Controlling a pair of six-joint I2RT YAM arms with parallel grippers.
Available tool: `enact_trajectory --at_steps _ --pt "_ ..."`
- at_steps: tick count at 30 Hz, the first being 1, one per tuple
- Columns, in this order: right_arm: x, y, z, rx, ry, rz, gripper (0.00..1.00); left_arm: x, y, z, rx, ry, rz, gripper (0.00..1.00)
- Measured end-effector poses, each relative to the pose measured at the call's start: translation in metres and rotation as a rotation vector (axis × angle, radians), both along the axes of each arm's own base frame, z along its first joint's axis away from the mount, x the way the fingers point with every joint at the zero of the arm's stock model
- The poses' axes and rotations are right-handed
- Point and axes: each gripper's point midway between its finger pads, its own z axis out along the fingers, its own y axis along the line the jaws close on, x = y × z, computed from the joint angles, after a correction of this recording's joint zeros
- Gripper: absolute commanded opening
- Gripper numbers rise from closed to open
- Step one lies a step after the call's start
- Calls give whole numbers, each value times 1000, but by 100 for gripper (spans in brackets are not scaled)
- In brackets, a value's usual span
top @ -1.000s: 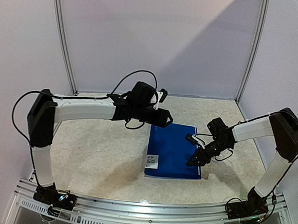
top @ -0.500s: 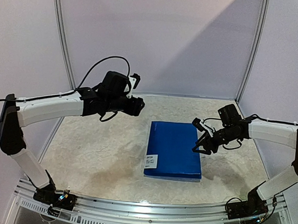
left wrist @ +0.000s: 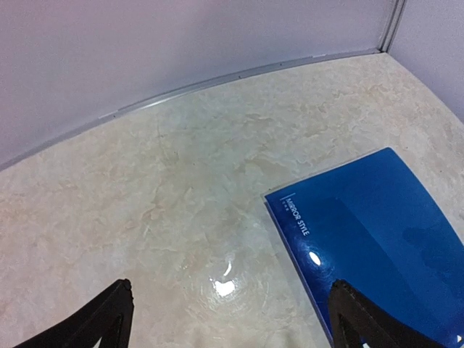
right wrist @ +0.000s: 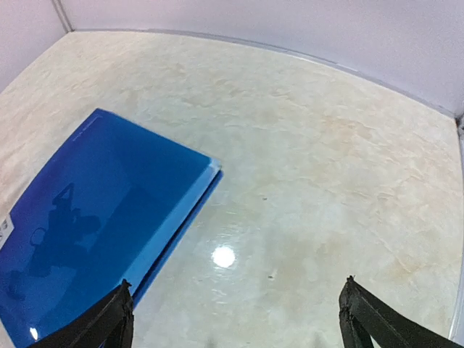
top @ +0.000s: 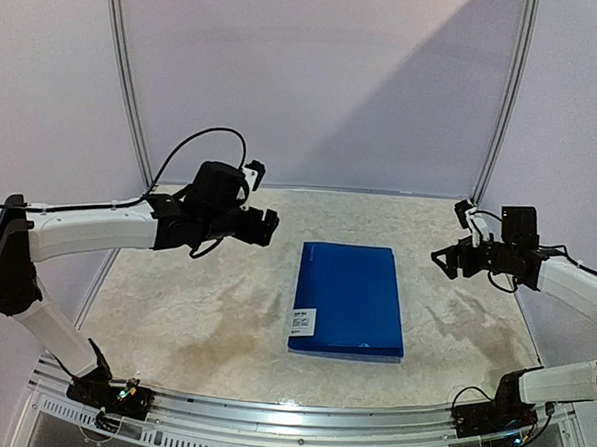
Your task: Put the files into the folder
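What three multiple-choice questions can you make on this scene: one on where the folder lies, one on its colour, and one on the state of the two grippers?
1. Where is the folder?
A) leaning on the back wall
B) flat on the table
C) lifted in the air

2. What colour is its cover?
A) red
B) green
C) blue

3. The left gripper and the right gripper are:
A) both open, holding nothing
B) both shut on the folder
C) one open, one shut

Answers:
1 B, the top view shows it lying flat.
2 C, every view shows bright blue.
3 A, in both wrist views the jaws stand wide with nothing between them.
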Motion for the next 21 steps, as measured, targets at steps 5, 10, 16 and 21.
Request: enact_trajectory --at_steps 5,10,16,21 --pt "9 -51 0 67 -24 -264 99 19 6 28 -71 3 43 99" --pt "10 -71 10 94 -89 -410 99 36 6 58 -122 -64 50 100" --pt "7 -68 3 110 -100 -396 99 15 33 5 -49 -96 55 99" --pt "3 -60 -3 135 -79 -358 99 15 42 17 -47 -164 78 100"
